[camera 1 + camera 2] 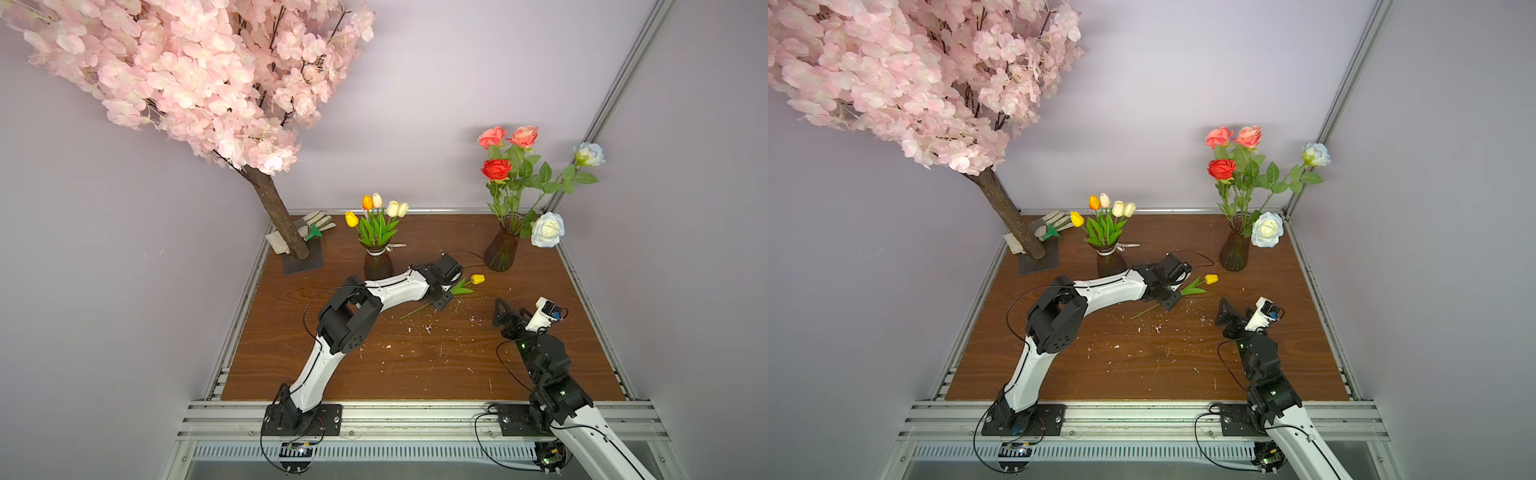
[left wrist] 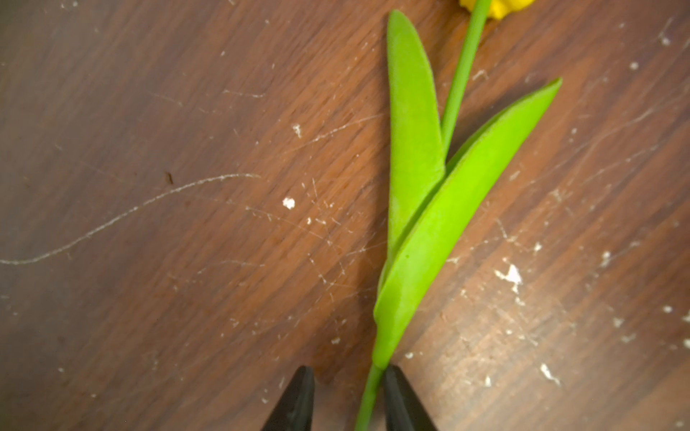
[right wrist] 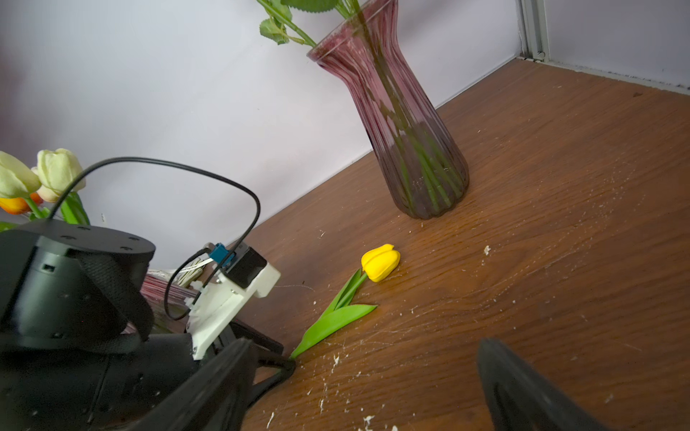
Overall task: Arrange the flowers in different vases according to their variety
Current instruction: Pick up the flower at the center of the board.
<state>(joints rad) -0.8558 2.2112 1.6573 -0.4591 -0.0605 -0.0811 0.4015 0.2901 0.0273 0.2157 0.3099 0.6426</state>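
A yellow tulip (image 1: 478,279) (image 3: 380,262) lies flat on the wooden table (image 1: 415,365), its green stem pointing toward the table's front. My left gripper (image 1: 440,301) (image 2: 348,369) is down at the table over the stem, just below the leaves (image 2: 448,224). Its jaws straddle the stem: one finger (image 2: 395,395) touches it and a gap remains at the other side. My right gripper (image 1: 509,309) (image 3: 364,343) hovers wide open and holds nothing, to the right of the tulip. A ribboned vase (image 1: 377,264) holds several tulips (image 1: 378,208). The other vase (image 1: 502,249) (image 3: 410,149) holds several roses (image 1: 511,158).
A pink blossom tree with a brown trunk (image 1: 276,212) stands at the back left on a dark plate (image 1: 303,262), with work gloves (image 1: 316,224) behind it. White crumbs (image 1: 428,328) are scattered over the middle of the table. Walls close the back and sides.
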